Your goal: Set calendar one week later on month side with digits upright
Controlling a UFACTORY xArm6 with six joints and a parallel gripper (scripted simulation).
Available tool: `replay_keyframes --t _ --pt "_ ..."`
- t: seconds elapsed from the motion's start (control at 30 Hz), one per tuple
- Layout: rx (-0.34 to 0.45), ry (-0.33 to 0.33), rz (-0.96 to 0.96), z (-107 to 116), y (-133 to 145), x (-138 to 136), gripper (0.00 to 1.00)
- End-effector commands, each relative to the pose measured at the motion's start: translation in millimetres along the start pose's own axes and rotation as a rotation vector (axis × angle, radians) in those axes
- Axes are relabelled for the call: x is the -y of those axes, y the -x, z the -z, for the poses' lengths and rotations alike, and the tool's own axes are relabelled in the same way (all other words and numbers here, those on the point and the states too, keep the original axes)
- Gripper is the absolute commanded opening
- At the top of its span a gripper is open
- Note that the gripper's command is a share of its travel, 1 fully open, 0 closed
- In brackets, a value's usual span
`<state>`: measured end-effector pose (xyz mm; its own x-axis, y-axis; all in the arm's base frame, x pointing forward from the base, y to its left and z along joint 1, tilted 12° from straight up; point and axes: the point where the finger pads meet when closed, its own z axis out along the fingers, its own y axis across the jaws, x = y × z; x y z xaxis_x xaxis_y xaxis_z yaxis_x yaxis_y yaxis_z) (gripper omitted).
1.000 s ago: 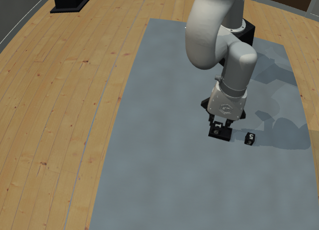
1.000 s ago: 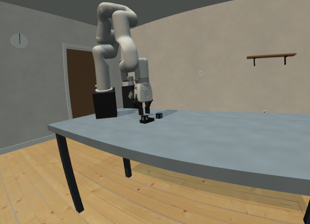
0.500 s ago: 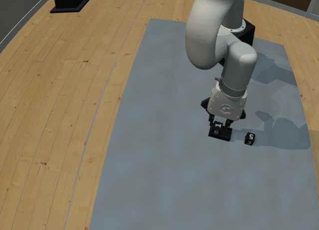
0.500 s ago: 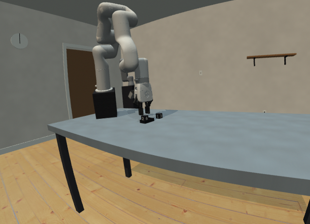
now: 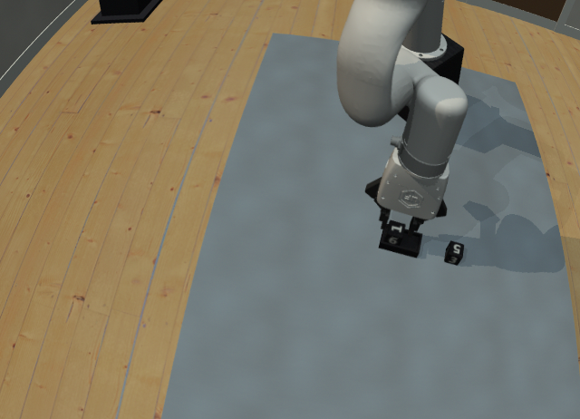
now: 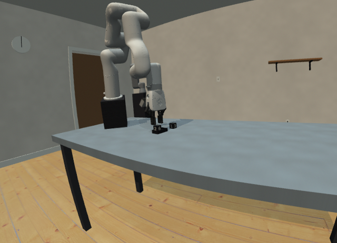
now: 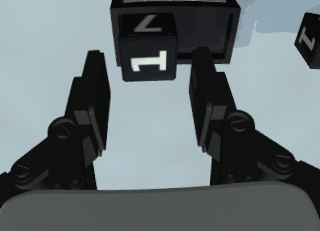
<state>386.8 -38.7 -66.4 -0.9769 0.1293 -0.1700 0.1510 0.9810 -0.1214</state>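
The black tray (image 5: 408,245) (image 6: 164,130) (image 7: 233,41) lies on the table, its NOVEMBER label upside down in the wrist view. One black cube (image 5: 393,234) (image 6: 157,128) (image 7: 148,59) stands in its left half as seen in the top view and the wrist view. It has a sideways 1 on top and a 7 on the label side, upside down in the wrist view like the label. The other cube (image 5: 453,253) (image 6: 172,125) (image 7: 309,40) lies outside, right of the tray, with 5 on top. My gripper (image 5: 400,223) (image 6: 157,123) (image 7: 148,69) is partly open and empty, above the cube in the tray.
The blue-grey table top (image 5: 299,311) (image 6: 217,148) bears all of this. The arm's black base block (image 5: 451,61) (image 6: 114,112) stands at the back. The loose cube is a short gap from the tray's right end in the top view.
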Motion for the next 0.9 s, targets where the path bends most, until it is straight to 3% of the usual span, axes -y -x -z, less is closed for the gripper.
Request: replay_keyframes --t 0.0,0.87 --pt "0.003 0.0 0.0 0.6 1.1 -0.1 0.47" --pt "0.003 0.0 0.0 -22.1 1.2 -0.1 0.47"
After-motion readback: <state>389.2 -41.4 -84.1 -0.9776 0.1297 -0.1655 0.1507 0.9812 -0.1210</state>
